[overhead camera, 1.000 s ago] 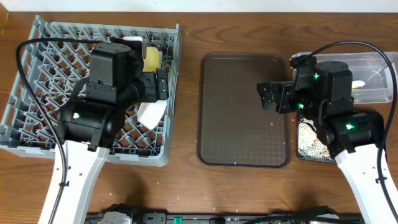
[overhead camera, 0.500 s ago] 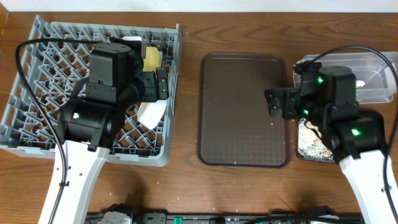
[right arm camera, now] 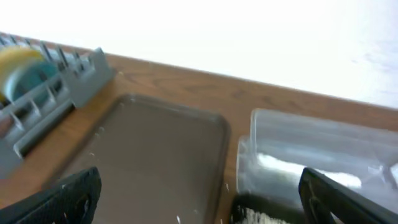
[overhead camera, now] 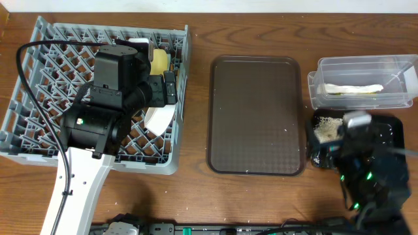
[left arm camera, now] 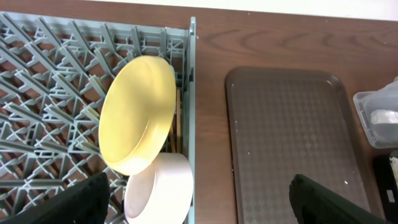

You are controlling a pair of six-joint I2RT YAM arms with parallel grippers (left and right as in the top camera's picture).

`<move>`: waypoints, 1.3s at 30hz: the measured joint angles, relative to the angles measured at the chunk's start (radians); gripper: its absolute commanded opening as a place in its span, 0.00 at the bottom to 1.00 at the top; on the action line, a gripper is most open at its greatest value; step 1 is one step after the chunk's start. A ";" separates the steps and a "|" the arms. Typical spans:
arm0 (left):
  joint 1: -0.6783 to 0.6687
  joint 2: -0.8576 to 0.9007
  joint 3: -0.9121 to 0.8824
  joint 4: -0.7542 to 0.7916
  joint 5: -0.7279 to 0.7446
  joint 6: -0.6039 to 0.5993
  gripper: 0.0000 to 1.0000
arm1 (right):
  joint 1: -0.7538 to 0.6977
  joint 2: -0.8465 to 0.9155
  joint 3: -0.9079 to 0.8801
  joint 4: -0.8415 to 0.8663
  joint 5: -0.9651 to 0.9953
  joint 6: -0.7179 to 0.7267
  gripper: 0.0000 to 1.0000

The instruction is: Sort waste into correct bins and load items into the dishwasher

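The grey dish rack (overhead camera: 39, 78) fills the table's left side, its middle hidden in the overhead view by the left arm (overhead camera: 111, 98). The dark brown serving tray (overhead camera: 255, 114) is laid at the centre, with a few pale specks on it. At the far right, the clear tub (overhead camera: 401, 98) holds the long white crumpled piece (overhead camera: 353, 88) — something greenish is pressed beneath it, too unclear to be named. Just in front of the tub, the black tray (overhead camera: 385, 123) carries the rice scraps (overhead camera: 324, 127) at its left end; the rest is covered by the right arm (overhead camera: 369, 176), which is smeared by blur. Inside the rack, against its right wall, the yellow plate (left arm camera: 137, 115) is stood on edge and tilted. The white bowl (left arm camera: 158, 190) touches the plate's lower rim and is cut off by the bottom of the left wrist view. A light blue rounded form (right arm camera: 31, 81) is made out beside the yellow in the right wrist view, though blurred. A thin tan strip (left arm camera: 178, 121) is glimpsed between plate and rack wall — too narrow to be identified. The left gripper (left arm camera: 199, 180) is poised over plate and bowl, its fingers (left arm camera: 74, 202) spread wide with nothing gripped. The right gripper (right arm camera: 199, 177) is likewise spread wide and empty, its fingers seen only at the bottom corners of its own view.
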 measured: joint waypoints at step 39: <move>0.000 0.000 0.000 0.000 0.007 0.000 0.94 | 0.000 -0.404 -0.599 0.420 0.006 -0.010 0.99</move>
